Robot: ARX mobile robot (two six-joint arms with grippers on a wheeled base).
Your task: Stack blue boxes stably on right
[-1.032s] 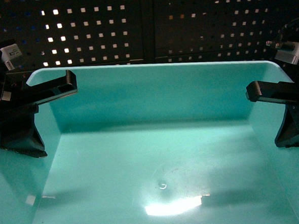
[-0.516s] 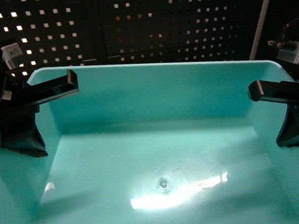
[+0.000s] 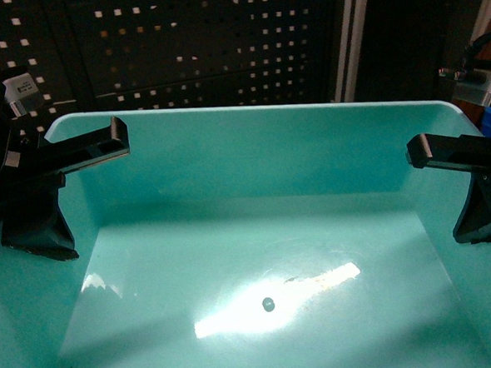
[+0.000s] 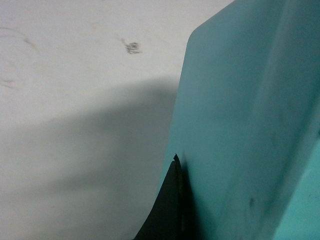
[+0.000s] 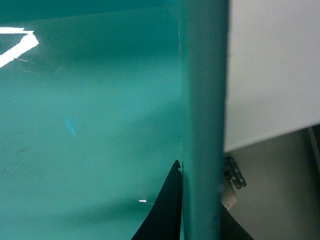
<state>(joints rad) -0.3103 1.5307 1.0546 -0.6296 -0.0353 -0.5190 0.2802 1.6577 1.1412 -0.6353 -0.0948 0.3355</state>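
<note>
Filling the head view, a turquoise tub (image 3: 252,158), left gripper (image 3: 37,176) clamped on its left wall, right gripper (image 3: 470,178) clamped on its right wall, perforated dark panel (image 3: 179,46) behind.

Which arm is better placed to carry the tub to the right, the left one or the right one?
Neither alone. The left tool clamps the left wall of the light turquoise plastic tub, and the right tool clamps its right wall. Each grips one side, so the carry likely needs both together.

Showing a pale, scuffed floor (image 4: 75,100) below, shadowed across the middle, bearing 1 dark smudge (image 4: 132,47) near the top.
</note>
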